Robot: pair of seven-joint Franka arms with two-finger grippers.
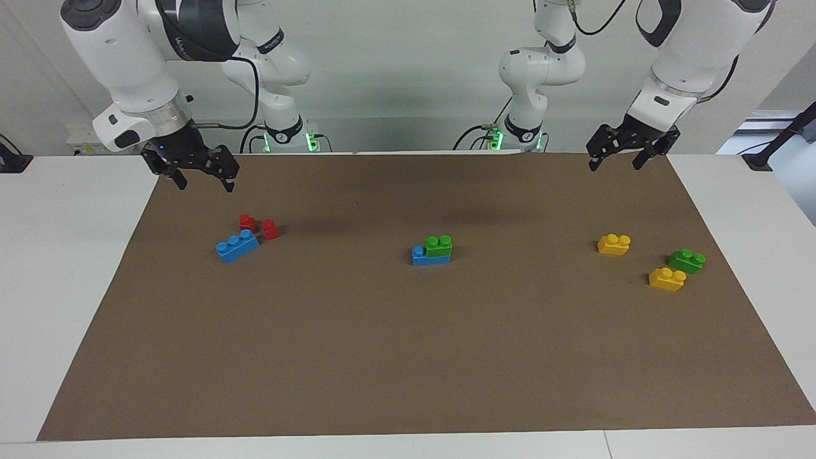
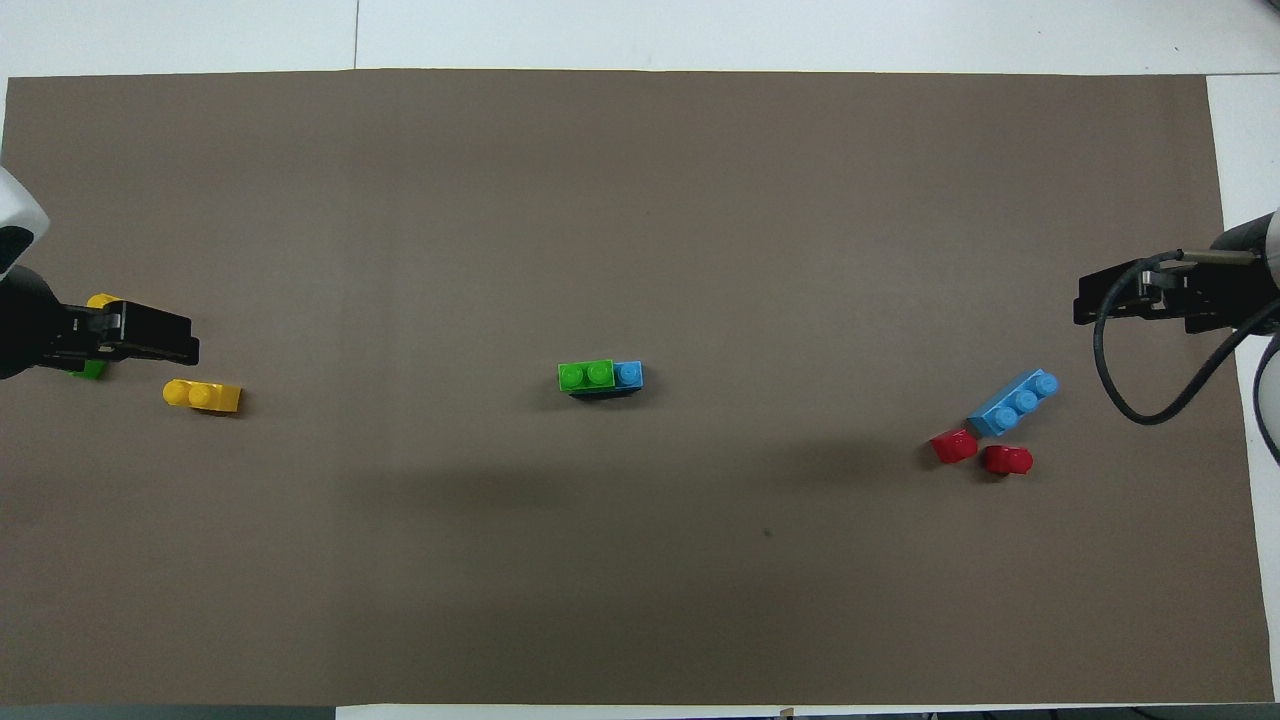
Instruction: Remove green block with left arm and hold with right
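Glossy smooth plastic on green block (image 1: 439, 246), blue brick (image 1: 421, 256) under it, yellow bricks (image 1: 614, 244) at frame right, red pieces (image 1: 248, 222) at left. Matt brown paper-like mat (image 1: 408, 357). Smooth white table (image 1: 64, 268). Glossy white arm shells.

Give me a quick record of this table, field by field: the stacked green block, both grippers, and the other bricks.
green block: stacked on a blue brick, mid-mat
left gripper: open, raised, empty, over the mat's left end
right gripper: open, raised, empty, at the right arm's end
second green brick: loose, between two yellow bricks, at the left arm's end
loose blue brick: beside two red pieces
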